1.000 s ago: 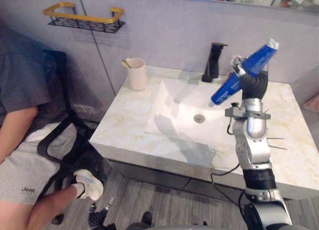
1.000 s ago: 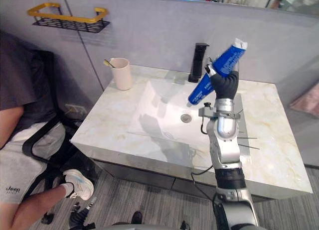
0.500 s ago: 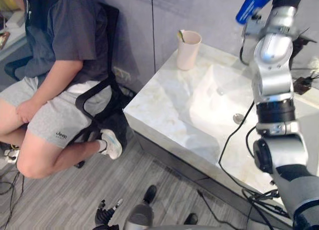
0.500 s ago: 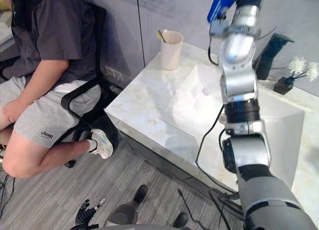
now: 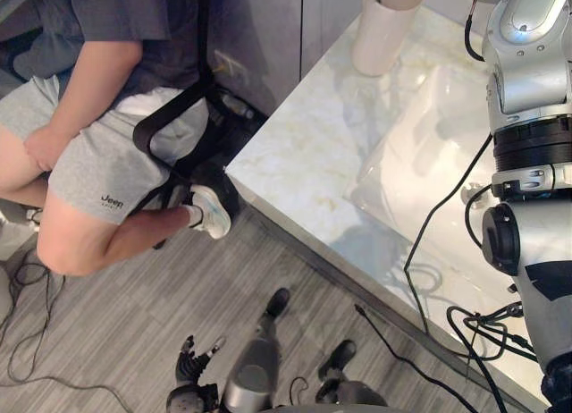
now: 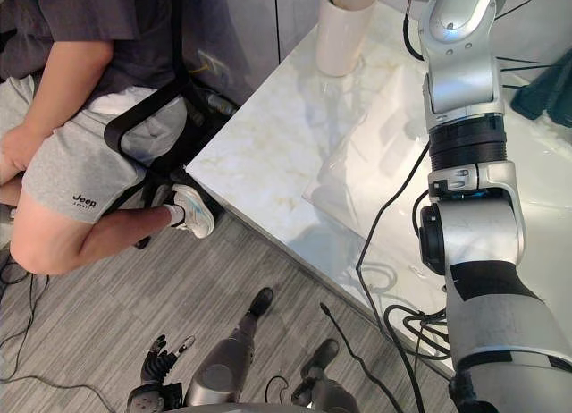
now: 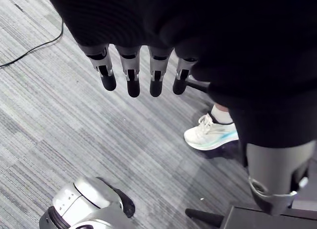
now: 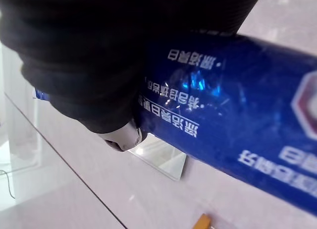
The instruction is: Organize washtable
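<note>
My right hand [image 8: 89,65] is shut on a blue toothpaste tube [image 8: 237,135] and holds it up in front of a pale wall. The right arm [image 5: 527,73] rises over the sink basin [image 5: 429,154] and leaves the eye views at the top. A beige cup [image 5: 386,24] with a stick-like item in it stands at the back of the marble washtable [image 5: 313,154]. My left hand [image 7: 130,78] hangs low over the floor with its fingers straight and empty, also seen as the left hand [image 5: 189,364].
A person [image 5: 98,154] sits on a black chair [image 5: 170,131] just left of the washtable, one white shoe [image 5: 210,212] near its corner. A dark tap [image 6: 547,89] is at the right edge. Grey plank floor [image 5: 107,332] lies in front.
The camera has swung down and left toward the floor. The right hand with the blue tube is now beyond the top of the eye views.
</note>
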Motion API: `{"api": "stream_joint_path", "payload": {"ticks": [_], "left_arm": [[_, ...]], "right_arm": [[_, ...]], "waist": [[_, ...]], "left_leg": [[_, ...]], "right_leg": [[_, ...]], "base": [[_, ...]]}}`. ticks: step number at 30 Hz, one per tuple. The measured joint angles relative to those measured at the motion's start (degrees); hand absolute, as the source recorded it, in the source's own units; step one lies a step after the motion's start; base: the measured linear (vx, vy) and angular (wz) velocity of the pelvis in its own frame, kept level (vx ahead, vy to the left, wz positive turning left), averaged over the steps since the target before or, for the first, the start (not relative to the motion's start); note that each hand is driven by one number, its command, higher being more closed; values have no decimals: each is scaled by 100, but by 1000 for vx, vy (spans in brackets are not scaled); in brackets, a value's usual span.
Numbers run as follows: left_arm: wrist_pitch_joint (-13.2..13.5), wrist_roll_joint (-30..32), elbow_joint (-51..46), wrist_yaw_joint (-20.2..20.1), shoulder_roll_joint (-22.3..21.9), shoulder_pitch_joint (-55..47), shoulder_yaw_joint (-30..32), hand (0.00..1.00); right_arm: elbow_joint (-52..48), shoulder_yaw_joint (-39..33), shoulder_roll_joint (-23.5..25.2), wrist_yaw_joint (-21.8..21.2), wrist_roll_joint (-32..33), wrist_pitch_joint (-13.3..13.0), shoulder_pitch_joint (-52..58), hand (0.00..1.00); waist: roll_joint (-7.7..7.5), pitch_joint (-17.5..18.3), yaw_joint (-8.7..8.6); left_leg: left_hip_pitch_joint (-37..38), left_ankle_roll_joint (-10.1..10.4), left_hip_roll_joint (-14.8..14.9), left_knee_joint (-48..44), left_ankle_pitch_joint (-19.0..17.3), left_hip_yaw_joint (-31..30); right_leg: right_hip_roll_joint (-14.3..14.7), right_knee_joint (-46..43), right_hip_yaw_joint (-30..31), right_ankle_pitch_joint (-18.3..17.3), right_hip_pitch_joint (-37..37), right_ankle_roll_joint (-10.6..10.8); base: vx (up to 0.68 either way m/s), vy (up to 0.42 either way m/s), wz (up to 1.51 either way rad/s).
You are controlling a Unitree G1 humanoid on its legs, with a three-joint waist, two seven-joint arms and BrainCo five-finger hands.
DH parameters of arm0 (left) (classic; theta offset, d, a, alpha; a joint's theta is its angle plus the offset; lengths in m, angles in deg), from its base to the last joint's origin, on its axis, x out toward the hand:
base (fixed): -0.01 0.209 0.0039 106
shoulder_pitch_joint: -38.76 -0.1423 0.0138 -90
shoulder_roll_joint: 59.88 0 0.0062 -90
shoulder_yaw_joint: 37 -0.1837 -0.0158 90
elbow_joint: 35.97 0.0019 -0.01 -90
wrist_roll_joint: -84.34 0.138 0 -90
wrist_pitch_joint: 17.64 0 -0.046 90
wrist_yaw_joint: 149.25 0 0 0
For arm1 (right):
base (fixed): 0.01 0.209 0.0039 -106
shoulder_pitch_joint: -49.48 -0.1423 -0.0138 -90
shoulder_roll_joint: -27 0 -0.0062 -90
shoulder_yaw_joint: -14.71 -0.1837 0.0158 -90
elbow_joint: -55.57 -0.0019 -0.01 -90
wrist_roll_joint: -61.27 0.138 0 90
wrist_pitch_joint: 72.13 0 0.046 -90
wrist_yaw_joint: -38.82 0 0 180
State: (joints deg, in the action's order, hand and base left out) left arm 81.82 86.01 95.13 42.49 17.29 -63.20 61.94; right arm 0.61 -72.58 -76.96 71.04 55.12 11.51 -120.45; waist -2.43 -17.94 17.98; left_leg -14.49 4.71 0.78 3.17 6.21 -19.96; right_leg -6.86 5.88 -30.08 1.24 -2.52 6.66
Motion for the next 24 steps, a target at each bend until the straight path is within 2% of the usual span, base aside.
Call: {"api": "stream_joint_path", "payload": {"ticks": [9,17,24], "left_arm": [[4,2,-1,76,58,64,-188,0],[53,11,0,76,69,87,-217,0],[53,13,2,77,114,99,-259,0]], "right_arm": [[-209,44,2,253,-155,8,-119,100],[-578,435,-8,277,-505,-3,-404,100],[-720,512,-11,277,-518,-7,-403,100]], "waist": [[23,-56,149],[19,-62,165],[-8,-129,164]], "left_leg": [[-145,36,-13,-12,25,-147],[-159,65,-16,-12,45,-295],[-159,102,-5,-4,77,-376]], "right_leg": [[17,-15,-161,-3,-73,3],[38,3,-312,-21,-46,6],[64,3,-417,-29,25,8]], "base": [[0,17,7],[-18,26,8],[-6,25,7]]}}
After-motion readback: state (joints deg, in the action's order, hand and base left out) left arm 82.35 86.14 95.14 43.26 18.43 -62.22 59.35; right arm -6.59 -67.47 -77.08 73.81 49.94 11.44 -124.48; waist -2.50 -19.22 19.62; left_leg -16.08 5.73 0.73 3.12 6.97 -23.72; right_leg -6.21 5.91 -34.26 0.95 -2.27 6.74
